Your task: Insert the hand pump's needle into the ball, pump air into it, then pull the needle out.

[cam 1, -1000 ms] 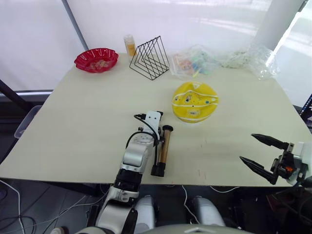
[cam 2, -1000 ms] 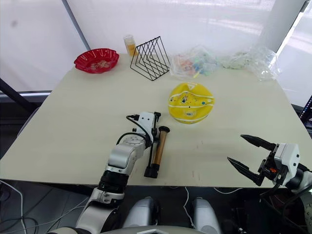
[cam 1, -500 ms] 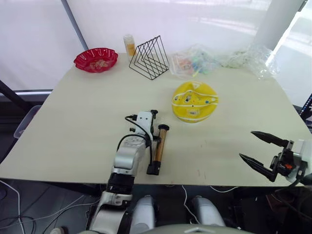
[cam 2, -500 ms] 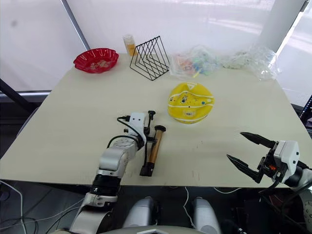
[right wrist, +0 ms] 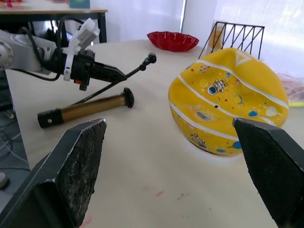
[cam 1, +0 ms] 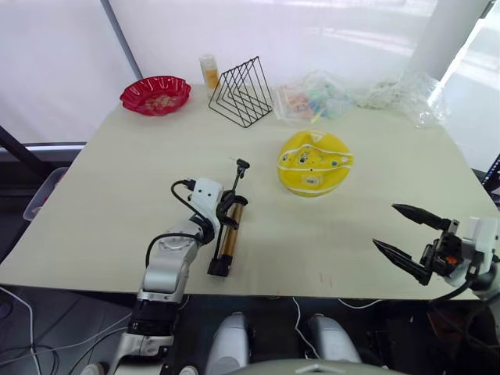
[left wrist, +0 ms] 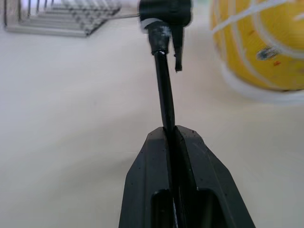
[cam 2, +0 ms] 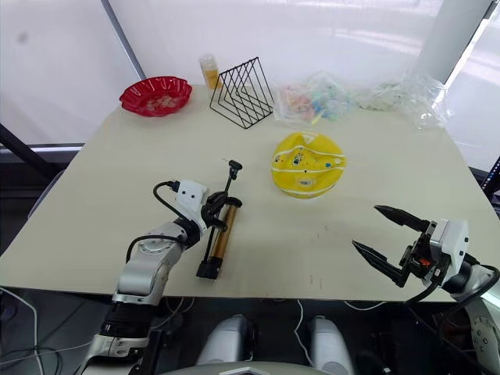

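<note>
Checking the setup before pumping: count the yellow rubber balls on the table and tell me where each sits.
1. The saggy yellow rubber ball with white seams lies on the table's right-centre, in front of the clear plastic bags and apart from the bronze-gold hand pump.

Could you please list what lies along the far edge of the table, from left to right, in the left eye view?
Red scalloped bowl → small bottle → black wire rack → clear bag of colourful items → crumpled clear plastic.

- My left wrist view cuts off the saggy yellow rubber ball (left wrist: 266,45) at its edge.
- The thin metal needle (left wrist: 127,15) is blurred there.
</note>
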Robot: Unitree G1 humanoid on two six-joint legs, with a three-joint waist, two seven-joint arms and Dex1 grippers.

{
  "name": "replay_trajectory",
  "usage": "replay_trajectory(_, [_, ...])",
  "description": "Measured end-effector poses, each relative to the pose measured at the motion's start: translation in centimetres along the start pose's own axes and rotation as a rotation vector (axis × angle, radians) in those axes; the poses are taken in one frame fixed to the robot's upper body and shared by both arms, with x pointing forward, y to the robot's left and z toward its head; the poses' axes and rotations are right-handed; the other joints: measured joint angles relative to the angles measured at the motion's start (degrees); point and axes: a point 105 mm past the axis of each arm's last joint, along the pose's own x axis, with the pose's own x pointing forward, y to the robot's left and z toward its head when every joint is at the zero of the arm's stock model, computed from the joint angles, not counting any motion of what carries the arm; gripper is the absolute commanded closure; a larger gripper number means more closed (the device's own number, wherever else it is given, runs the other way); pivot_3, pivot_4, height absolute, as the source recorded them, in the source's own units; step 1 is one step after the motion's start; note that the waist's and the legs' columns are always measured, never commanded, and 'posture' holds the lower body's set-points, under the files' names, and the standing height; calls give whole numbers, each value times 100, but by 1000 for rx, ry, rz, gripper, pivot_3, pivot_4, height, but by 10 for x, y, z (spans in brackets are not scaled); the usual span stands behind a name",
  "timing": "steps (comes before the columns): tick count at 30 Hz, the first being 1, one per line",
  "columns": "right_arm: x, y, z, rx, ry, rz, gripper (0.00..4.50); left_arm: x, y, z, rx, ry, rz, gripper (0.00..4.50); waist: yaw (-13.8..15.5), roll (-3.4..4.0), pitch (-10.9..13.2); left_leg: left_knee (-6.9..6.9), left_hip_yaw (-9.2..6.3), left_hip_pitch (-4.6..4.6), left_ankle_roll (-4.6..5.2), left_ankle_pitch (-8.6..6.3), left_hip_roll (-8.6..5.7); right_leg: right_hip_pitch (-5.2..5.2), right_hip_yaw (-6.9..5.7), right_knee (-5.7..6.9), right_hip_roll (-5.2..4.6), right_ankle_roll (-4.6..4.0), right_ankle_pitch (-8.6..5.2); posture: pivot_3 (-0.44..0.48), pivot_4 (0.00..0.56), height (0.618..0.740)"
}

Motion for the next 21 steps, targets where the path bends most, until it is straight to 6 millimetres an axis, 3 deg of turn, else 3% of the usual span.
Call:
replay_trajectory(12, [17,4,7,153,-29,-101,0,-6,-56,18,183,-161,-380,4356,-3,0,0,0,44,0,13,-7,-1,-31,59,4,4,11,7,0,150,737])
replay_trajectory(15, [26,8,6,240,-22,-138,0,-1,-74,24,229,-197,-467,4356,-2,-1,0,0,56,-2,15,-9,0,-39,71,4,4,16,10,0,150,737])
replay_trajectory(21, [40,11,9,324,-18,-174,0,9,-92,27,254,-220,-545,4356,-9,-1,0,0,79,0,28,-17,-1,-48,100,3,7,36,22,0,150,737])
